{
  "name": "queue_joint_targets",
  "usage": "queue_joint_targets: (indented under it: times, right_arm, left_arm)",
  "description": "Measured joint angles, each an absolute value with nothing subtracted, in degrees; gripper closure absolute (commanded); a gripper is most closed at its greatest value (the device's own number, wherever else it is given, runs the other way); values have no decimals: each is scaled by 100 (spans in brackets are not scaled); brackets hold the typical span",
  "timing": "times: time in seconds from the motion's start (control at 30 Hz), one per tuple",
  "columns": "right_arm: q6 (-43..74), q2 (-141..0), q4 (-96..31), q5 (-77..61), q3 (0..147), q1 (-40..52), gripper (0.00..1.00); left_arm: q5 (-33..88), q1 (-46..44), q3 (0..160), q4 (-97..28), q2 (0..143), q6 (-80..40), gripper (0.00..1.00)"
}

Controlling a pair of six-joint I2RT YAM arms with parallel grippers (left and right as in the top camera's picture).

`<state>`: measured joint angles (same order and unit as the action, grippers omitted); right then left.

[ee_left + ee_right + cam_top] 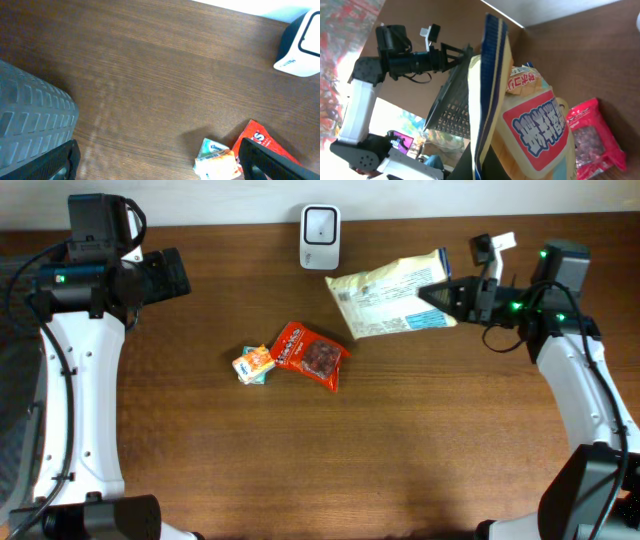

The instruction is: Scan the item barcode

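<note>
Gripping one edge of the pale yellow bag (385,305), the right hand (442,295) is fully closed on the packaging. The bag extends from the jaws toward the middle of the desk (300,470). The right wrist view shows the bag edge-on and close to the camera, with its printed face turned to one side. The jaws themselves are mostly hidden behind it. The bag is near the white scanner (320,237) at the far edge of the desk, on the right arm's side of it and not over it.

Progress, as judged: the item appears lifted off the desk and is close to the scanner. Presenting the barcode to the scanner window is not yet done. No barcode can be made out in any view, so it is unclear which face must be turned.

The right arm reaches inward from its base, with the hand pointing toward the scanner. The left hand (175,273) is wide open and empty, over bare desk well apart from the bag. A red packet (312,356) and a small carton (254,365) lie touching each other mid-desk.
</note>
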<state>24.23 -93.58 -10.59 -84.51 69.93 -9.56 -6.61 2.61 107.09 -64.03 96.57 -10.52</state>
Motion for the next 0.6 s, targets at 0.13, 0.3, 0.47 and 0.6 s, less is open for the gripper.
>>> queue_joint_targets:
  times: [0.13,0.3,0.47,0.6]
  right_arm:
    - [2672,-9358,-1435,-7655,7002,-788,96]
    - [2388,-9347,-2845,-5789,7035,-755,96]
    - [1796,-9317,-4093,-3546,7137,-558,96]
    - [1437,-9314,-4783,-2226,7688,-196,96]
  left_arm:
    - [-661,261,10709,-6403,9657,-1052,1]
    - [-661,261,10709,-6405,9657,-1052,1]
    - [-659,261,10709,-6405,9657,-1052,1]
    - [-661,261,10709,-6405,9657,-1052,1]
